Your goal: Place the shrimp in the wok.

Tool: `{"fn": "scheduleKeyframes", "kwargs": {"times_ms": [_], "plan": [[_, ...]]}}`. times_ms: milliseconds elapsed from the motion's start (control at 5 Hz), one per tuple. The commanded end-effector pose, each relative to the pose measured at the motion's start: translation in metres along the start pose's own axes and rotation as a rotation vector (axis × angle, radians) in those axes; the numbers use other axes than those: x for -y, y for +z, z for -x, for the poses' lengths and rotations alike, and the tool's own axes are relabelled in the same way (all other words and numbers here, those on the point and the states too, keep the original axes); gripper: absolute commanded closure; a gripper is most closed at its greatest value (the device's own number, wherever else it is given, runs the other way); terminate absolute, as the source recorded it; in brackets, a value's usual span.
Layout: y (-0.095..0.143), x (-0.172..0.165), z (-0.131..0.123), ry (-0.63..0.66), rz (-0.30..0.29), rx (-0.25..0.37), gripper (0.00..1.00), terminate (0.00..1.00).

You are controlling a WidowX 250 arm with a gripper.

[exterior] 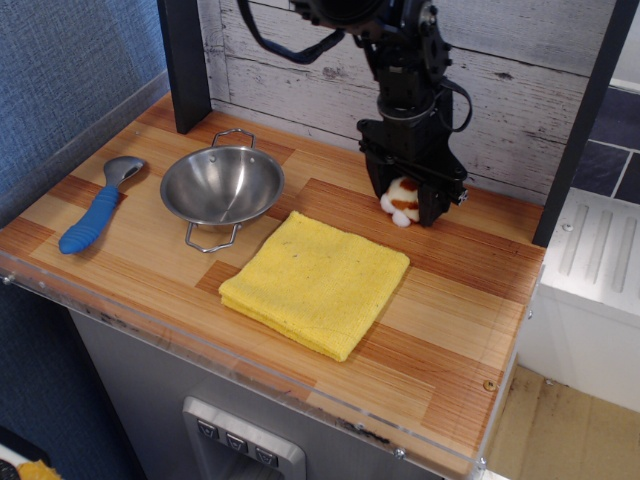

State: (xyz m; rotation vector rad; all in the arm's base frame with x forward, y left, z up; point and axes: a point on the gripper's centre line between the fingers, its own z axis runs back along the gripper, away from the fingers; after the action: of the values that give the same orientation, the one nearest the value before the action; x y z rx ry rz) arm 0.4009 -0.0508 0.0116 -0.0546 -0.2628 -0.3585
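Claw (pixel 405 202) down, astride shrimp (pixel 402 201).

Bare worktop (pixel 330 195) lies open between the pincer (pixel 405 200) at upper right and the wok (pixel 222 186) at centre left; the yellow cloth (pixel 315 282) lies flat below. The plank wall (pixel 500 80) closes in behind the pincer.

Arm (pixel 395 40): matte black, jointed segments, blocky housings. Black cables loop along upper links and beside wrist. Gripper (pixel 407 195): black, two broad flat fingers. No visible markings.
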Motion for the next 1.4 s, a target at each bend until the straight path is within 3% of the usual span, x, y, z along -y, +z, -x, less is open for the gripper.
{"fn": "scheduleKeyframes", "kwargs": {"times_ms": [0, 600, 1200], "plan": [[0.021, -0.005, -0.002, -0.03, -0.06, 0.013, 1.0, 0.0], [0.076, -0.012, -0.002, -0.045, -0.022, 0.013, 1.0, 0.0], [0.131, -0.07, 0.052, 0.024, -0.074, -0.001, 1.0, 0.0]]}}
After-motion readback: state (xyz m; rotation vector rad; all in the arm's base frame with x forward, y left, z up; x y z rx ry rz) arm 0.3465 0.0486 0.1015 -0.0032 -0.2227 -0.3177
